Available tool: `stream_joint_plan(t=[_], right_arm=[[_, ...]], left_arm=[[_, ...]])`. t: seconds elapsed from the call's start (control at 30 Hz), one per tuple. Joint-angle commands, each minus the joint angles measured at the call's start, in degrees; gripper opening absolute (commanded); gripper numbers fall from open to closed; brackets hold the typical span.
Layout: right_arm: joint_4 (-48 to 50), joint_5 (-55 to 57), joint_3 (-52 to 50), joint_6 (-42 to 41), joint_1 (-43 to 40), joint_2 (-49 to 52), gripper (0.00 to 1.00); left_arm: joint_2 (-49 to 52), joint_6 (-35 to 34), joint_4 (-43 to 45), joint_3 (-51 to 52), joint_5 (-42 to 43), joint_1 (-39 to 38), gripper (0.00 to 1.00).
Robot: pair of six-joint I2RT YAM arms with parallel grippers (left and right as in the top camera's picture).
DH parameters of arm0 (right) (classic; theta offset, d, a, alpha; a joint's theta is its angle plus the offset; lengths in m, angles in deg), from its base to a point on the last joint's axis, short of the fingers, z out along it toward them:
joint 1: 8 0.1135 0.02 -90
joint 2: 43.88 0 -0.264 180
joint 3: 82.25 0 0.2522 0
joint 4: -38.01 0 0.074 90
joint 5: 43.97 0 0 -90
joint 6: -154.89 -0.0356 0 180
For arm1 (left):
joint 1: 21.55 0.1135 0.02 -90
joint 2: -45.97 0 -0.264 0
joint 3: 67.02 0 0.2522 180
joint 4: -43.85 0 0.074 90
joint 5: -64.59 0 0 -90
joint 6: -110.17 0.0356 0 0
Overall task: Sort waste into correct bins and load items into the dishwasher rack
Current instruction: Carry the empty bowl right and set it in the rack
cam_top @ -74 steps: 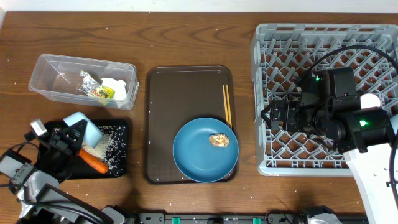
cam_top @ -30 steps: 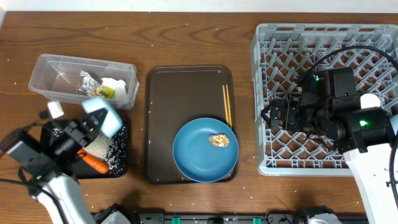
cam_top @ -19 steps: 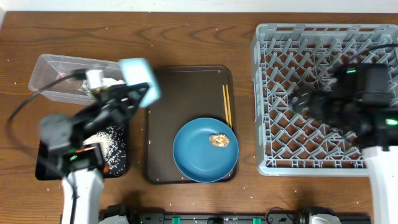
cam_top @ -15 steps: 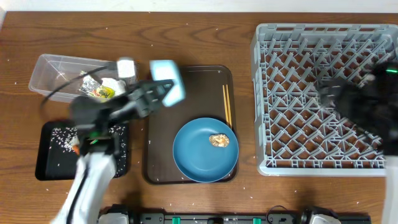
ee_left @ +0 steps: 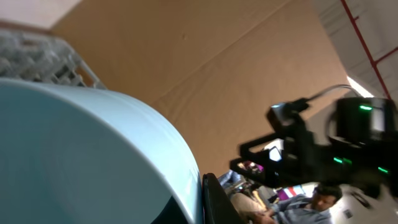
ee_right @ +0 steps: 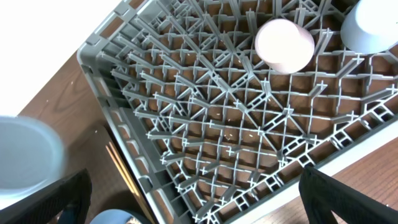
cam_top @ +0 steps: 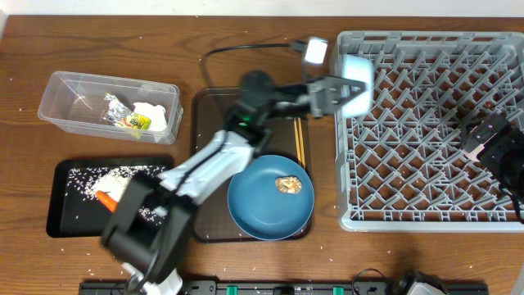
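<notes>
My left gripper (cam_top: 337, 92) is shut on the light blue cup (cam_top: 355, 75) and holds it in the air over the left edge of the grey dishwasher rack (cam_top: 426, 176). In the left wrist view the cup (ee_left: 81, 149) fills the lower left of the frame beside one finger (ee_left: 214, 202). My right gripper (cam_top: 491, 139) is open and empty over the rack's right side. Its wrist view shows the pink cup (ee_right: 285, 45) and white bowl (ee_right: 373, 25) upside down in the rack (ee_right: 205, 106). The blue plate (cam_top: 270, 201) holds a golden-brown morsel (cam_top: 288, 185).
Chopsticks (cam_top: 299, 139) lie on the brown serving tray (cam_top: 237, 123) beside the plate. The clear tub (cam_top: 74, 94) holds the wrapper (cam_top: 123, 115) and tissue (cam_top: 154, 115). The black tray (cam_top: 70, 205) holds rice (cam_top: 115, 176) and the carrot (cam_top: 106, 199).
My left arm has swung the light blue cup from over the black tray, across the brown tray, to the rack's left edge. My right arm has pulled back to the right.
</notes>
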Motion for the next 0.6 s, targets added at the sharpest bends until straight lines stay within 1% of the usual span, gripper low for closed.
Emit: stream_joint_plan(t=[0.0,0.1,0.2,0.43,0.57], right_arm=[[-0.17,0.15,0.26,0.85,-0.83,-0.15,0.99],[-0.26,0.17,0.26,1.38,-0.83,-0.13,0.99],[-0.5,0.44,0.26,1.88,-0.83,-0.13,0.99],[-1.66,1.01,0.26,2.32,-0.81,-0.02,0.99],[-2.16,1.01,0.26,2.36,-0.81,0.13,0.99]], left_arm=[[4.48,-2.99,1.18,-2.84,-8.52,-2.38,0.06],[7.65,-5.46,6.38,-2.89,-12.37,-3.8,0.06],[10.6,-9.18,9.68,-2.91,-13.92,-4.61,0.06],[15.15,-13.18,12.5,-2.91,-14.99,-7.02,0.06],[15.74,-13.18,12.46,-2.93,-16.04,-8.31,0.06]])
